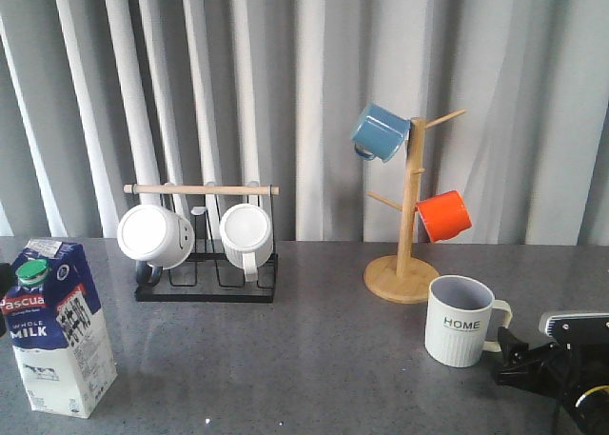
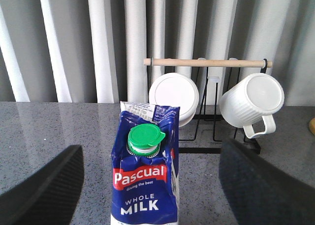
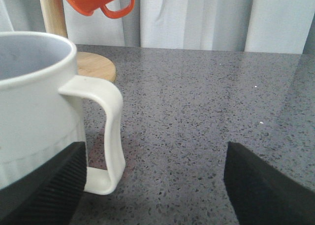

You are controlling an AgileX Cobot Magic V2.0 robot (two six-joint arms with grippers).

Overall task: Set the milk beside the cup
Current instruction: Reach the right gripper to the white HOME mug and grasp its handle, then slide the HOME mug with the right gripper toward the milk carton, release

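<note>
The milk stands upright at the table's front left, a blue and white carton with a green cap. In the left wrist view the milk stands between the fingers of my left gripper, which is open and apart from it on both sides. The left gripper just shows at the left edge of the front view. The cup, ribbed with "HOME" on it, stands at the front right, handle to the right. My right gripper is open and empty just right of the handle. In the right wrist view one finger is in front of the cup.
A black wire rack with a wooden bar holds two white mugs at the back left. A wooden mug tree at the back right carries a blue mug and an orange mug. A curtain hangs behind the grey table.
</note>
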